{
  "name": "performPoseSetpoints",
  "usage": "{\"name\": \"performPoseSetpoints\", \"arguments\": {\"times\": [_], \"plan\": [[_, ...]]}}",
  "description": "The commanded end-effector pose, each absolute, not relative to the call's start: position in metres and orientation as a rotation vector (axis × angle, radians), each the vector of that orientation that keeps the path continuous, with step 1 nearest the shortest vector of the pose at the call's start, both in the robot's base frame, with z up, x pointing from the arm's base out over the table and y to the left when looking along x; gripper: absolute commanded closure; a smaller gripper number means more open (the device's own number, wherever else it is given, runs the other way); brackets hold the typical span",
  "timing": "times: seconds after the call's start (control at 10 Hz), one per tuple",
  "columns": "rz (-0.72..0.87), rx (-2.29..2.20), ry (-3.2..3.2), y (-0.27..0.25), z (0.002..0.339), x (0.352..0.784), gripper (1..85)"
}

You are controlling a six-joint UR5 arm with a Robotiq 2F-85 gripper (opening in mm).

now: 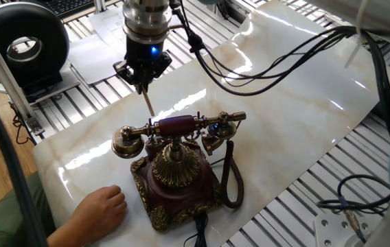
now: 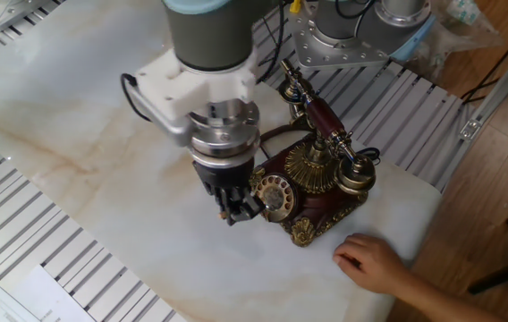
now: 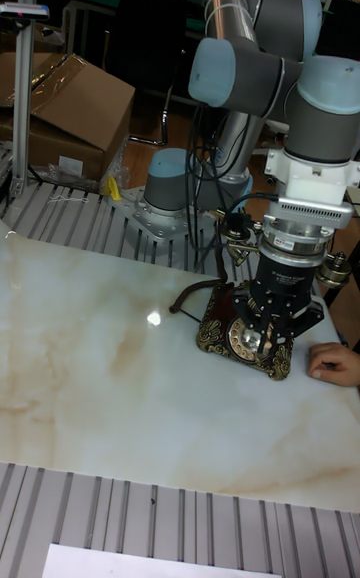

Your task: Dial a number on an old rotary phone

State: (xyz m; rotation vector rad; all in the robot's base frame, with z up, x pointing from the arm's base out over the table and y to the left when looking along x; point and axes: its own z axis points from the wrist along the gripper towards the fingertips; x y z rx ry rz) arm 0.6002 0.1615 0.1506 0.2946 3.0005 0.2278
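Note:
The old rotary phone [image 1: 176, 171] stands on the marble tabletop, maroon base with brass trim. Its handset [image 1: 178, 125] lies across the cradle and a dark cord [image 1: 231, 180] loops at its right. My gripper [image 1: 142, 84] hangs just behind the phone, shut on a thin pale stick [image 1: 147, 104] that points down toward the phone's far side. In the other fixed view my gripper [image 2: 239, 211] sits right at the left edge of the brass dial [image 2: 275, 197]. The stick's tip is hidden there. In the tall view the gripper [image 3: 270, 330] hovers over the dial [image 3: 246, 337].
A person's hand [image 1: 102, 206] rests on the table beside the phone's front corner, the same hand [image 2: 370, 259] near the table's edge. A black round device [image 1: 23, 38] stands at the back left. Black cables [image 1: 264, 62] hang over the marble. The robot base [image 2: 352, 36] is behind the phone.

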Motion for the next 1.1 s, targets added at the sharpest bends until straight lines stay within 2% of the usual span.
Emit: {"name": "performPoseSetpoints", "arguments": {"times": [0.0,0.3,1.0], "plan": [[0.225,0.301,2.982,0.171,0.142,0.593,84.3],[0.212,0.284,2.978,0.165,0.128,0.579,84.3],[0.192,0.298,3.010,0.163,0.140,0.553,84.3]]}}
